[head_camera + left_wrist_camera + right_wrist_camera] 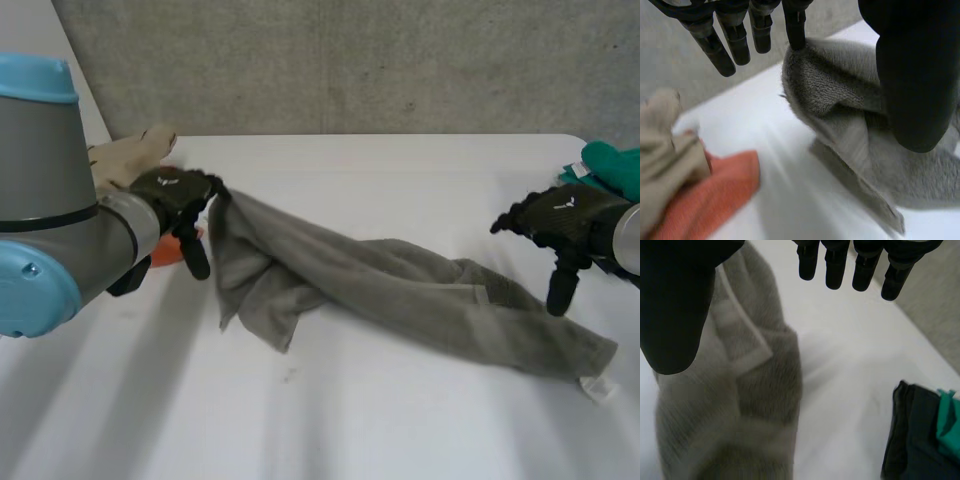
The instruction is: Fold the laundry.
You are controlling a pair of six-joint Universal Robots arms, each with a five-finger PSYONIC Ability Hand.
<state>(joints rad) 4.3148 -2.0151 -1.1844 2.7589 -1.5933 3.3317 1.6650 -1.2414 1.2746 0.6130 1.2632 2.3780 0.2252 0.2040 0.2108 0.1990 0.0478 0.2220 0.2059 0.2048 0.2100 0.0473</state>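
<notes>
white table [400, 165] under a concrete wall [350, 60] carries a long, rumpled grey terry towel [400, 285] lying across it. left hand [170, 192] pinches its raised corner between thumb and finger; right hand [565, 215] hovers over the other end, fingers [835, 270] apart, empty. spreading looks underway: next the right should grip its corner to pull flat.

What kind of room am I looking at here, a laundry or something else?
Probably a robotics lab or test room rather than a laundry: there is a bare grey concrete wall, a plain white table, and two grey machine arms set over one crumpled grey terry towel.
</notes>
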